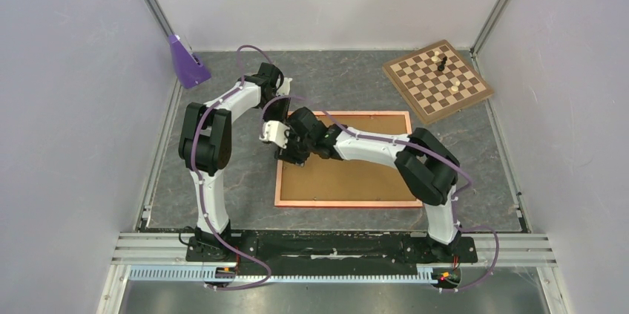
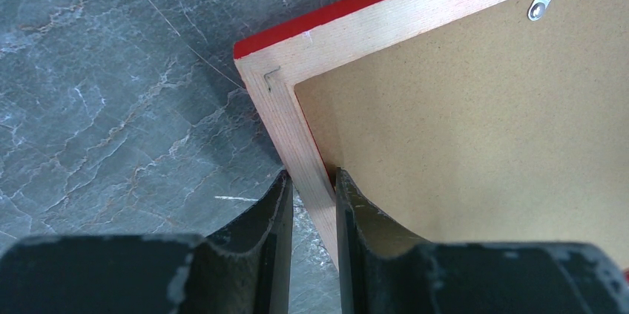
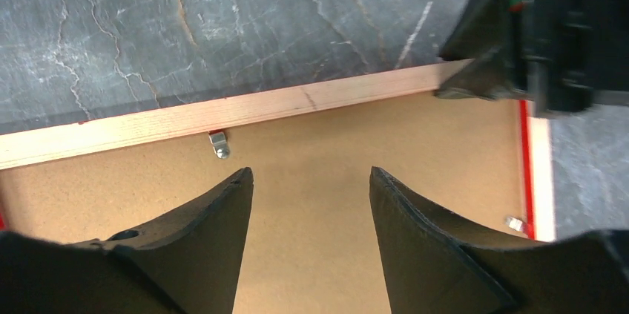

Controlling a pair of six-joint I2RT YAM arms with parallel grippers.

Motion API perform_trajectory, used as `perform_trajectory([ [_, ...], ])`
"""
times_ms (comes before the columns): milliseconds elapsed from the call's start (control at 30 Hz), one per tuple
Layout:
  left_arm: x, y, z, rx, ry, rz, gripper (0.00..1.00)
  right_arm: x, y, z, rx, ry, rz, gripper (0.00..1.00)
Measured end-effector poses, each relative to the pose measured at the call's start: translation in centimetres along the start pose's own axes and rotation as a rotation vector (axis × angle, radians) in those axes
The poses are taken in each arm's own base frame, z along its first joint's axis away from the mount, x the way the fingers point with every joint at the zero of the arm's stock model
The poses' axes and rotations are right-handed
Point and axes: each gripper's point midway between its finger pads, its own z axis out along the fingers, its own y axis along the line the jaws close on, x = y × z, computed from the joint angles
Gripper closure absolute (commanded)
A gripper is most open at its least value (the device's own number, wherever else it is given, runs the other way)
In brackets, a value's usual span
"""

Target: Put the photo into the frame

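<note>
We note the frame (image 1: 345,203) face down on the marbled table (image 1: 237,180), its front hidden: pale wood back, red edges, brown backing board (image 1: 356,177) under small metal clips (image 3: 219,145). The left gripper (image 2: 311,180) pinches its side rail near a corner. The right gripper (image 3: 311,177) hangs spread over the board.
</note>
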Motion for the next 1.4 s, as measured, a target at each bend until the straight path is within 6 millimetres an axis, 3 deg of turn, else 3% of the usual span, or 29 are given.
perform_trajectory([
  [233,0.0,0.0,0.0,0.001,0.0,-0.001,0.98,-2.7,-2.0,-4.0,0.053,-0.071,0.017,0.36],
  [367,0.0,0.1,0.0,0.002,-0.001,-0.004,0.98,-1.7,-3.0,-6.2,0.082,-0.072,0.042,0.36],
  [467,-0.1,0.4,-0.1,0.005,-0.003,-0.012,0.98,1.5,-4.5,-7.6,0.116,-0.031,0.095,0.36],
  [633,0.0,0.7,-0.2,0.025,-0.002,-0.031,0.98,9.1,-6.9,-10.7,0.2,0.081,0.223,0.35],
  [967,0.3,2.4,-0.7,0.022,-0.005,-0.075,0.98,20.9,-10.2,-19.4,0.428,0.23,0.519,0.34],
  [1067,0.4,2.6,-0.8,0.018,-0.005,-0.08,0.98,23.7,-9.5,-20.7,0.454,0.266,0.588,0.33],
  [1267,0.6,2.9,-0.9,0.016,-0.009,-0.086,0.98,27.8,-5.6,-21.1,0.405,0.34,0.7,0.31],
  [1400,0.6,2.9,-1.0,0.016,-0.011,-0.087,0.98,28.8,-5.7,-22.1,0.43,0.331,0.75,0.33],
])
